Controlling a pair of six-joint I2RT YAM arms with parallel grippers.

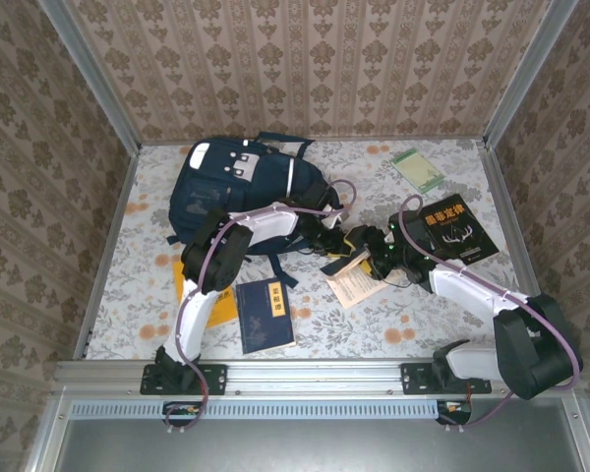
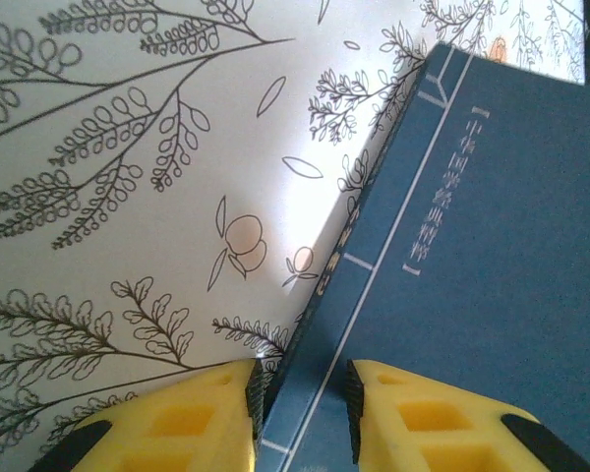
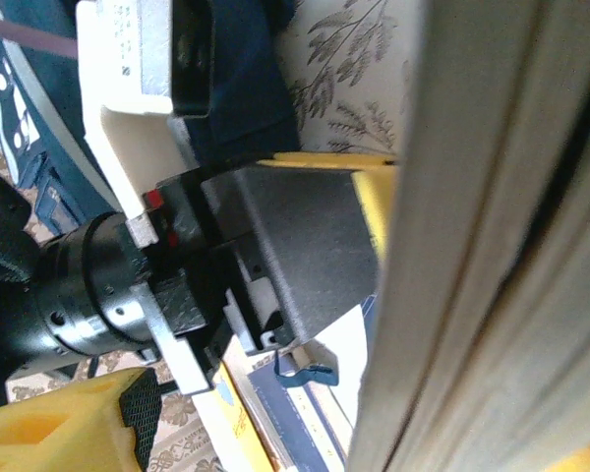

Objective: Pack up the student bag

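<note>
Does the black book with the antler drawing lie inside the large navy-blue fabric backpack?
No, the black book lies flat on the floral table, well apart from the navy-blue backpack.

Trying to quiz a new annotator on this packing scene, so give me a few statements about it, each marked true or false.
1. The student bag lies on the far half of the table, left of centre. True.
2. The green booklet is tucked inside the bag. False: it lies out on the table, near the far right corner.
3. The left gripper has one finger on either side of the edge of a blue book. True.
4. The black book rests on top of the bag. False: it lies on the table's right side, well apart from the bag.
</note>
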